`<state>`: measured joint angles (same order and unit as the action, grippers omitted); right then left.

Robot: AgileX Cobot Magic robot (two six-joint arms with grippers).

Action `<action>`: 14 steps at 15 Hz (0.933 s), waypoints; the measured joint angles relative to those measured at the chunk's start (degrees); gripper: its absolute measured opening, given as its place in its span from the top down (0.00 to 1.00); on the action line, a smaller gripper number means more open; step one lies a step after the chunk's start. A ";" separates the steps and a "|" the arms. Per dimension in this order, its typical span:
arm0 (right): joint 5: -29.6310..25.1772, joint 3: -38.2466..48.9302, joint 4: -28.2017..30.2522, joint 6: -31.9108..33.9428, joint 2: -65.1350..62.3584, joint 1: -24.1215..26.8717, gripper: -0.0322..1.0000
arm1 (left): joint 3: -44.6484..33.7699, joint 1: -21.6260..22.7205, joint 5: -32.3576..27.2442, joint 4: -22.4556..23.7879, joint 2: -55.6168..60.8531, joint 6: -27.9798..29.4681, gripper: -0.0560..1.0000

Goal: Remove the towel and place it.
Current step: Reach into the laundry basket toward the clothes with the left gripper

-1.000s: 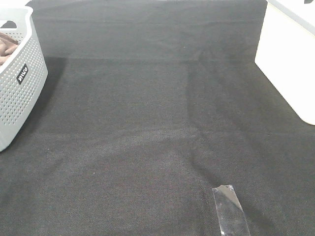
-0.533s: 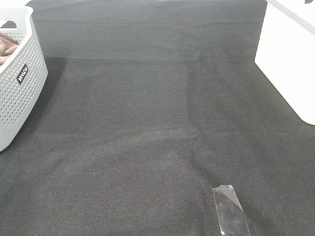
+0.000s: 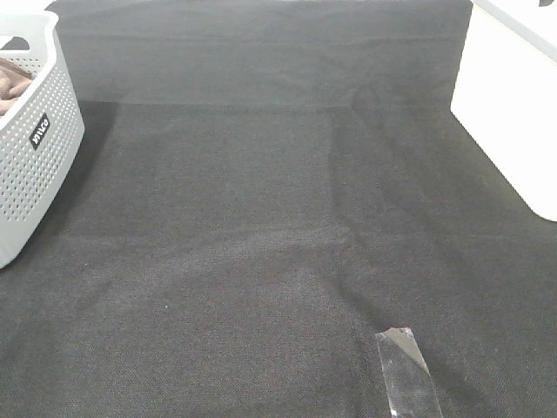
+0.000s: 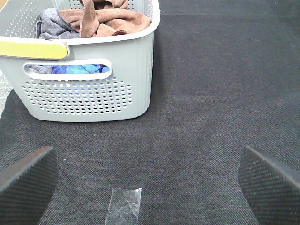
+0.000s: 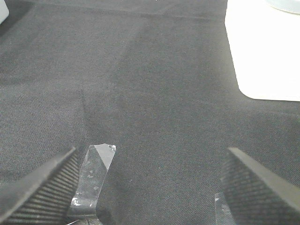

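Note:
The brown towel (image 4: 110, 18) lies bunched in a grey perforated laundry basket (image 4: 89, 93), on top of a blue cloth (image 4: 70, 69). In the exterior view the basket (image 3: 35, 139) stands at the far left and only a corner of the towel (image 3: 16, 83) shows inside it. My left gripper (image 4: 150, 183) is open and empty, above the black table covering a short way from the basket. My right gripper (image 5: 150, 187) is open and empty over the black covering. Neither arm shows in the exterior view.
A black cloth (image 3: 261, 218) covers the table. A strip of clear tape (image 3: 405, 374) is stuck near the front edge; tape also shows in the left wrist view (image 4: 124, 208) and in the right wrist view (image 5: 93, 180). A white surface (image 3: 513, 113) lies at the right.

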<state>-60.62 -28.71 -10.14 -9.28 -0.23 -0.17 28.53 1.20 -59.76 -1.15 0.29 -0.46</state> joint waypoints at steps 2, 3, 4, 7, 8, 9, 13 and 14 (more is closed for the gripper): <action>0.00 0.00 0.00 0.00 0.00 0.00 0.21 | 0.00 0.00 0.00 0.00 0.00 0.00 0.01; 0.00 0.00 0.00 0.00 0.00 0.00 0.21 | 0.00 0.00 0.00 0.00 0.00 0.00 0.01; 0.00 0.00 0.00 0.00 0.00 0.00 0.21 | 0.00 0.00 0.00 0.00 0.00 0.00 0.01; 0.00 0.00 0.00 0.00 0.00 0.00 0.21 | 0.00 0.00 0.00 0.17 0.00 0.00 0.01; 0.00 0.00 0.00 0.00 0.00 0.00 0.21 | 0.00 0.00 0.00 0.17 0.00 0.00 0.01; 0.00 0.00 0.00 0.00 0.00 0.00 0.21 | 0.00 0.00 0.00 0.17 0.00 0.00 0.01; 0.00 0.00 0.00 0.34 0.00 0.00 0.21 | 0.00 0.00 0.00 0.17 0.00 0.00 0.01; 0.00 0.00 0.00 0.34 0.00 0.00 0.21 | 0.00 0.00 0.00 0.23 0.00 0.00 0.01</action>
<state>-60.62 -28.71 -10.14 -8.94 -0.23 -0.17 28.53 1.20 -59.76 -0.92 0.29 -0.46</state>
